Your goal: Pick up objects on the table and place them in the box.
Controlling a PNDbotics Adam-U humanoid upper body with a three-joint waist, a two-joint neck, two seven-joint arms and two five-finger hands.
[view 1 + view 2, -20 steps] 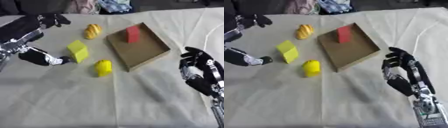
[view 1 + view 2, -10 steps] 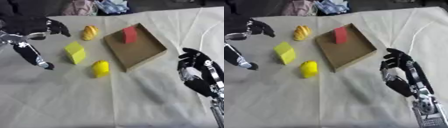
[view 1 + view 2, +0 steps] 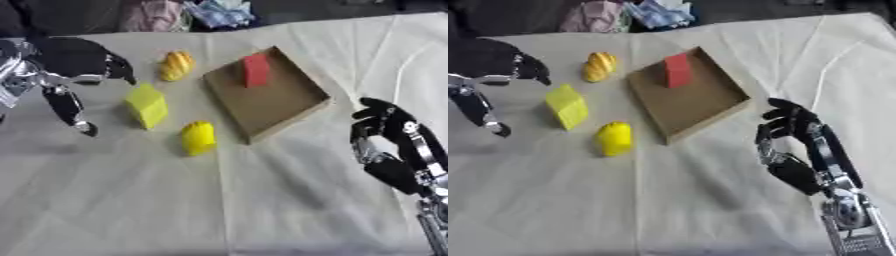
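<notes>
Left eye view gives us the cloth-covered table, and near its middle the brown box with a red block standing in its 11 o'clock corner. At 9 o'clock our left hand hangs with thumb and fingers spread apart, holding nothing, just beside the yellow cube; at 4 o'clock our right hand rests with fingers loosely bent, empty. We see the yellow rounded object at the box's 8 o'clock and an orange-yellow ridged object at its 10 o'clock, both outside it.
</notes>
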